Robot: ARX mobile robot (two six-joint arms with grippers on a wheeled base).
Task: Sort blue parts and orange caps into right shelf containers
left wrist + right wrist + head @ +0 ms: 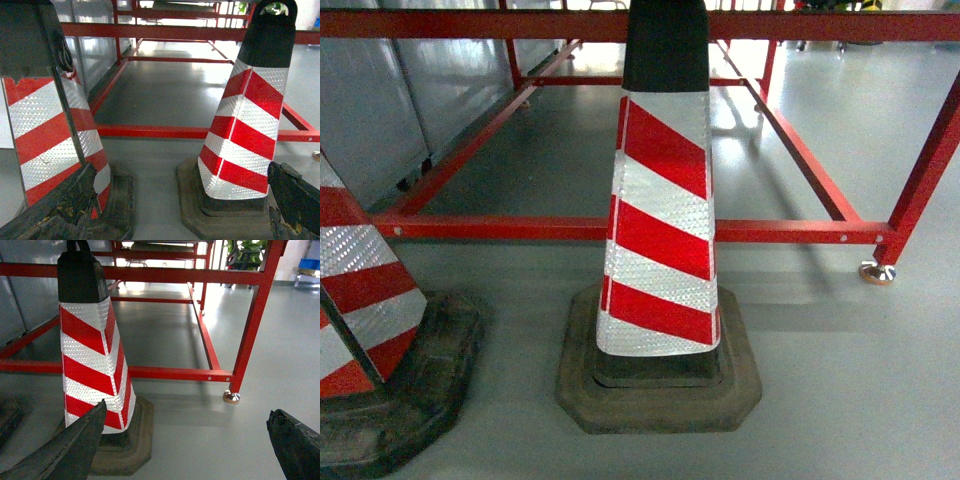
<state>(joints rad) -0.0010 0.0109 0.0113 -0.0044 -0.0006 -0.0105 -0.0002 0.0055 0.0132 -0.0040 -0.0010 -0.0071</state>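
Both grippers, left point(175, 210) and right point(192, 450), gape empty; no parts visible, only a cone point(660, 220) at twelve o'clock and another at the left edge.

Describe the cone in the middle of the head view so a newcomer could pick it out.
Start at the red metal frame standing on the grey floor. Directly before its lower front rail stands the middle cone, its black top cut off by the upper picture edge. The left cone is cut off by the picture edge.
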